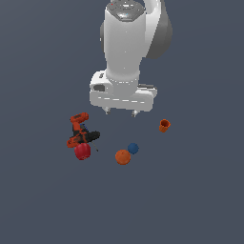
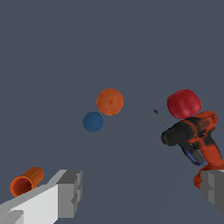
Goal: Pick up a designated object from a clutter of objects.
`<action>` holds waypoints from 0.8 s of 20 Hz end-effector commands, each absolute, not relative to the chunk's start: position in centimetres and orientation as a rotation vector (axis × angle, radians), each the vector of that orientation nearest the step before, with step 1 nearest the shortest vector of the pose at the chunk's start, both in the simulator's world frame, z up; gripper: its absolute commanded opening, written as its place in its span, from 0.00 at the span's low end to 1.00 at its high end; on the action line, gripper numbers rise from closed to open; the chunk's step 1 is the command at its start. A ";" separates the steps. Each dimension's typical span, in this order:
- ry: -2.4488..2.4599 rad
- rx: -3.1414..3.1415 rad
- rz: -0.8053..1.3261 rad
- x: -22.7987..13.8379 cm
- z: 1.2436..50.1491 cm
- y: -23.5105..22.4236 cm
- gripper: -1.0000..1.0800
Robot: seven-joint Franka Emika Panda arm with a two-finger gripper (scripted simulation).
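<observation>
All around is one flat, dark slate-blue surface (image 1: 43, 205), plain and matte, with no seams, edges or texture to break it up. It fills both views right to the borders, so floor and backdrop cannot be told apart. The light is soft and even, with only faint, blurred shading on the ground (image 2: 131, 175) in the wrist view and no sharp shadows anywhere.

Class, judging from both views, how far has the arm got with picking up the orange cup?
Done: nothing visible yet; the cup sits on the floor, apart from the drill and balls. In hand: the gripper hangs open and empty above the clutter, off to the cup's side; in the wrist view the cup lies outside one of the fingers. Left: align over the cup, descend, close, lift.
</observation>
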State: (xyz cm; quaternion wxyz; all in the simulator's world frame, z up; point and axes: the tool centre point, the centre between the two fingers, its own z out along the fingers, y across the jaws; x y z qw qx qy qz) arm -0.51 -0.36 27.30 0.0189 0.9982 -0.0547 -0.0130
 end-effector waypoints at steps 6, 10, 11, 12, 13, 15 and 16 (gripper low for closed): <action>-0.252 3.083 -0.022 -1.2 22.8 5.5 0.96; -0.298 3.079 -0.012 -2.0 20.3 8.7 0.96; -0.309 3.078 -0.009 -2.3 19.7 9.5 0.96; -0.320 3.077 -0.007 -2.6 19.1 10.3 0.96; -0.331 3.077 -0.005 -2.9 18.5 11.1 0.96; -0.353 3.077 0.000 -3.6 17.3 12.7 0.96; -0.364 3.077 0.001 -3.9 16.8 13.4 0.96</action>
